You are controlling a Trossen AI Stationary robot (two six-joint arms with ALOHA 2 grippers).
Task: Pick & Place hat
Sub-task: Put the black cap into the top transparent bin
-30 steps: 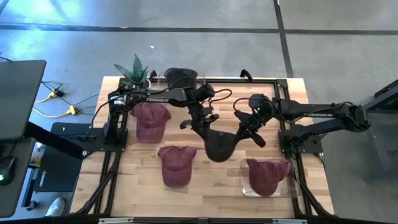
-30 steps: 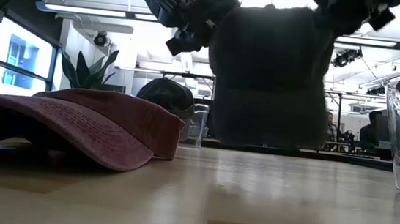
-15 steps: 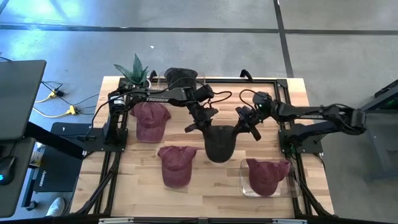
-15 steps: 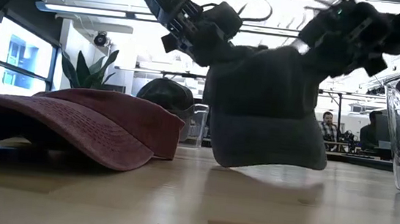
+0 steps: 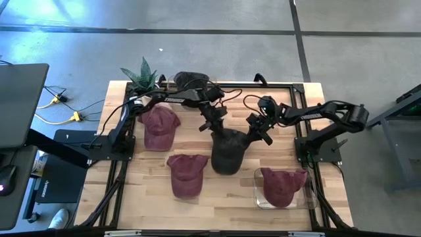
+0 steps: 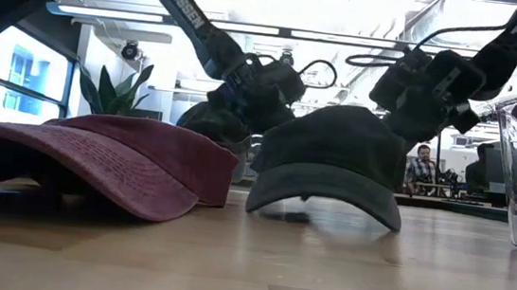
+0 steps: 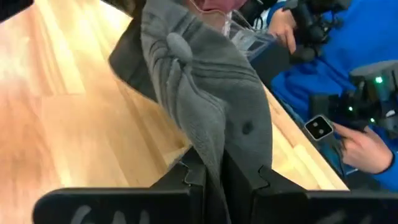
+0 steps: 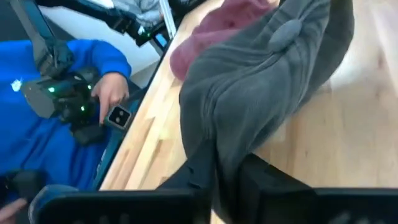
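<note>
Mid-desk, dark grey fabric cap (image 5: pixel 227 150) rests, brim toward the front edge, between left pincer (image 5: pixel 216 125) and right pincer (image 5: pixel 255 131), both pinching its crown.

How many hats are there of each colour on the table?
Maroon hats: 3
Dark grey hats: 2
Total: 5

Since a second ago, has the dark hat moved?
Yes. The dark hat has come down: it hung above the tabletop in the low view, and now its brim rests there.
</note>
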